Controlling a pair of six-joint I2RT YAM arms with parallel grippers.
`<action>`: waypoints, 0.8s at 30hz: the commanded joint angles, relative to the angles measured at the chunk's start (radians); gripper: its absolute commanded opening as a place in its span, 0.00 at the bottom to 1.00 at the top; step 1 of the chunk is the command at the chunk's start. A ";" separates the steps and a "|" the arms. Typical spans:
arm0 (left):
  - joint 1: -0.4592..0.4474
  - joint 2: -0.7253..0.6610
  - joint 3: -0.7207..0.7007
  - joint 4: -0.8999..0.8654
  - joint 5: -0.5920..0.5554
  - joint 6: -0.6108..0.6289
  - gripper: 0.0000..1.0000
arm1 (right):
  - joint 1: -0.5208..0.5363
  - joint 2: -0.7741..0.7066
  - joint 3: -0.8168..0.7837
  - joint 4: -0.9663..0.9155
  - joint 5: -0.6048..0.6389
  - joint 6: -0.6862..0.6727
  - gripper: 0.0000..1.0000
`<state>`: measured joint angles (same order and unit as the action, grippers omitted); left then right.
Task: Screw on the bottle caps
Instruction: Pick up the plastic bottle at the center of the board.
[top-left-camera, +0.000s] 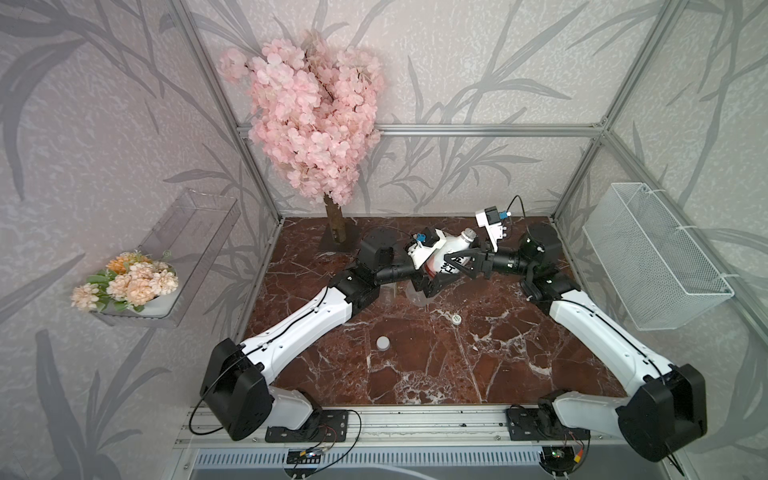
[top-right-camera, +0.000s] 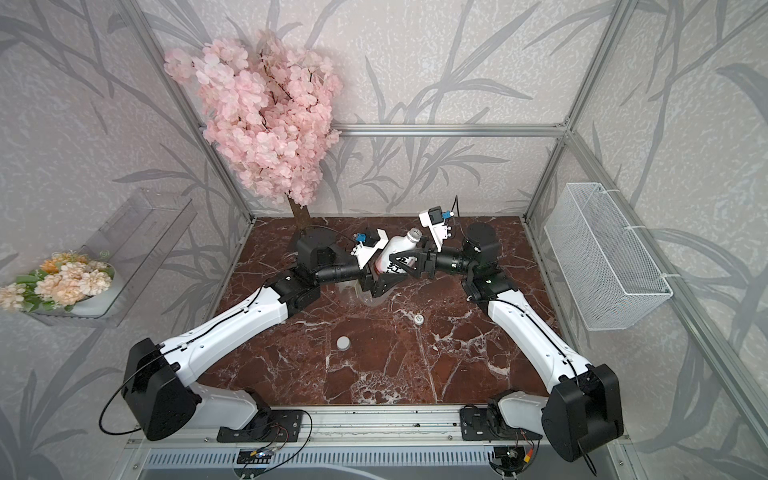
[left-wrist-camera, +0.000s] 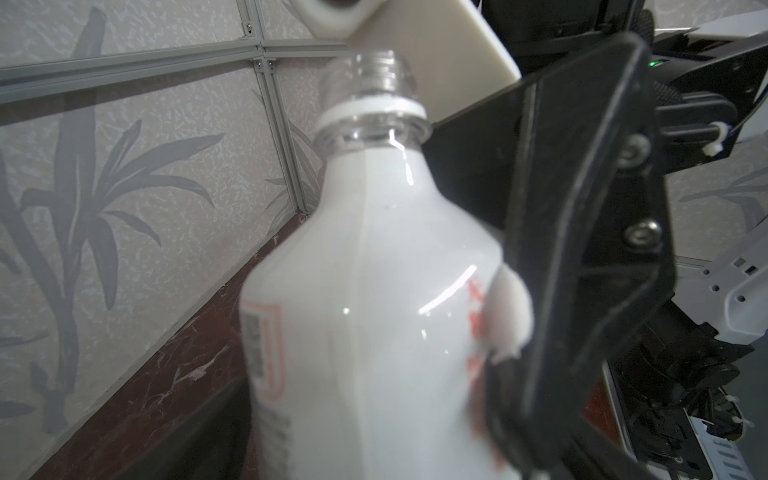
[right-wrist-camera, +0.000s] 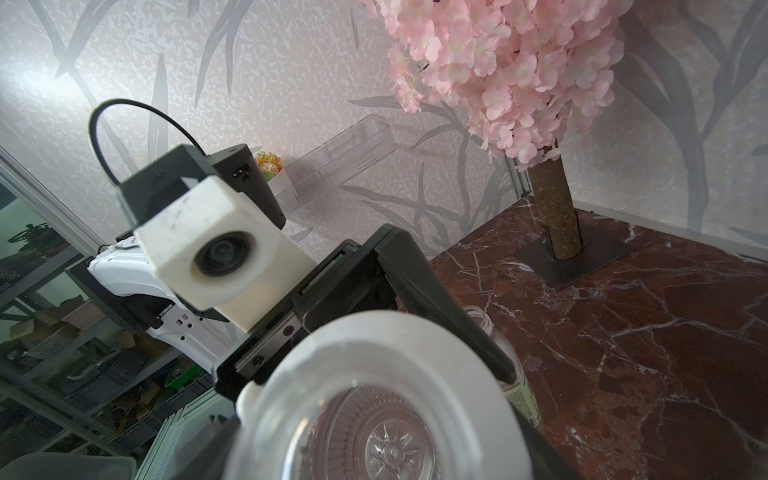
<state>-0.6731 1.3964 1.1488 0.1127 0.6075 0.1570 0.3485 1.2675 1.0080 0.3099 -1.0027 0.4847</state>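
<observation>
White plastic first: the plain cap (top-left-camera: 382, 342) and the printed cap (top-left-camera: 456, 319) lie loose on the marble table (top-left-camera: 415, 374), well apart from the bottles. Farther back, the right gripper (top-left-camera: 459, 264) clamps the tilted, uncapped white-wrapped bottle (top-left-camera: 451, 249), while the left gripper (top-left-camera: 428, 272) has its jaws spread wide around the lower body. If the right lets go before the left closes, the bottle would likely drop onto the clear bottle (right-wrist-camera: 521, 395) — plain in the right wrist view, nearly hidden from above.

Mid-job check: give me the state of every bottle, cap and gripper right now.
white bottle: uncapped, held tilted.
clear bottle: uncapped, upright on table.
plain cap: loose on table.
printed cap: loose on table.
right gripper: shut on white bottle.
left gripper: wide at bottle's base, grip unclear.
</observation>
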 joint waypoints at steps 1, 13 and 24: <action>-0.002 -0.017 -0.043 0.002 -0.012 -0.011 1.00 | 0.014 -0.025 -0.005 0.073 0.005 -0.012 0.63; -0.003 -0.017 -0.060 0.007 -0.032 -0.013 1.00 | 0.015 -0.033 -0.033 0.137 0.001 0.031 0.63; -0.003 0.019 -0.038 -0.015 0.003 -0.029 1.00 | 0.015 -0.026 -0.052 0.227 -0.030 0.104 0.63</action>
<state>-0.6731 1.3849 1.1015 0.1165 0.5919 0.1352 0.3496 1.2671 0.9508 0.4274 -0.9787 0.5346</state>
